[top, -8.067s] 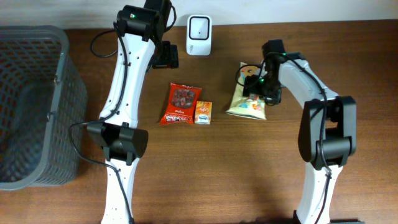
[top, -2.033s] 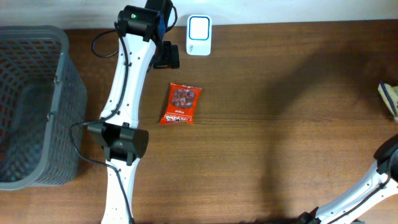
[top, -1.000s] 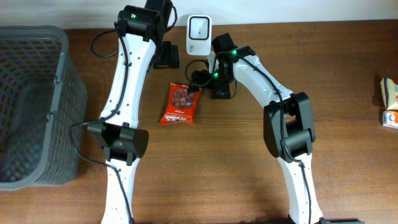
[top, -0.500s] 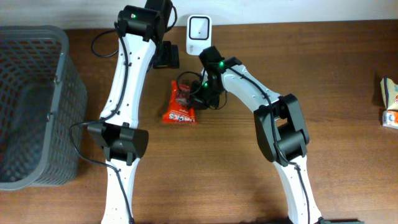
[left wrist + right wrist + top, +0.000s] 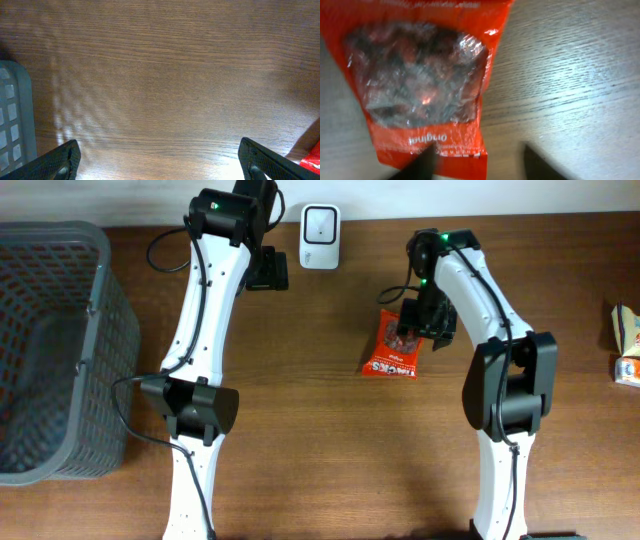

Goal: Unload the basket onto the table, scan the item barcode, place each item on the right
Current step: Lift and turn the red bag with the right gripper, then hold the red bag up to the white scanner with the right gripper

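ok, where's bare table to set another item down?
Open wood between left arm and red snack bag; also between right arm and the packets at the right edge. Tight around the scanner and beside the basket.

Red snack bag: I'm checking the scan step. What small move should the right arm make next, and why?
Probably close the right gripper on the corner of the red snack bag: the fingers stand apart around it, and the bag lies on the table, well short of the scanner.
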`<state>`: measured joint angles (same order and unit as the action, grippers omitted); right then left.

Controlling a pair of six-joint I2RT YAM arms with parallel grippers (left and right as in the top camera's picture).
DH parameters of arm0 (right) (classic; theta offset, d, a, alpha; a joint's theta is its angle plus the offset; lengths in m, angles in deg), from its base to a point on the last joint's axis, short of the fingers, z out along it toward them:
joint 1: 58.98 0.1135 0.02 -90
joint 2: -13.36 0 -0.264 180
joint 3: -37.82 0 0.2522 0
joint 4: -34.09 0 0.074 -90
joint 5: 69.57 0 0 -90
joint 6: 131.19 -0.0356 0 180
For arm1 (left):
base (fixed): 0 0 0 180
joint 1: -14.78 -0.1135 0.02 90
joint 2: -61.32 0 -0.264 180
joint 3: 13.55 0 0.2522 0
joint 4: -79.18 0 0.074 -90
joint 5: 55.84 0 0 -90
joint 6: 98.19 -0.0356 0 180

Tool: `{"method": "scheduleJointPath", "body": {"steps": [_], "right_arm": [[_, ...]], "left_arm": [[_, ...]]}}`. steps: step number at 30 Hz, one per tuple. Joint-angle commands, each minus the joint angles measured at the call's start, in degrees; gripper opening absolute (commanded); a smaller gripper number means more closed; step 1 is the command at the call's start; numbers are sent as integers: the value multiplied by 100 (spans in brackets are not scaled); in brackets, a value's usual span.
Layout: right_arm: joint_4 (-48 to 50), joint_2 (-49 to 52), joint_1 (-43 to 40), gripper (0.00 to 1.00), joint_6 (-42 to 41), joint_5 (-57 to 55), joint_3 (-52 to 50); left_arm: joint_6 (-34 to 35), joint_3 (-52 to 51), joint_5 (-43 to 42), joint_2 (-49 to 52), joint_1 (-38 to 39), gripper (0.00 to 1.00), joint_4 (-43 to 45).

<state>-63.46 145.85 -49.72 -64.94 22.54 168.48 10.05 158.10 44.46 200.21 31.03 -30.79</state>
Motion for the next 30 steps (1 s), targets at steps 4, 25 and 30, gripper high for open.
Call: {"method": "scheduleJointPath", "body": {"steps": [4, 25, 30], "right_arm": [[424, -184, 951, 89, -695, -1250, -179], [1808, -203, 1119, 6, -745, -1652, -874], [1427, -201, 197, 4, 828, 2610, -9]], "left_arm": [[59, 42, -15, -2, -24, 99, 4], [59, 42, -17, -2, 9, 99, 4], [59, 42, 2, -2, 9, 99, 4]]}}
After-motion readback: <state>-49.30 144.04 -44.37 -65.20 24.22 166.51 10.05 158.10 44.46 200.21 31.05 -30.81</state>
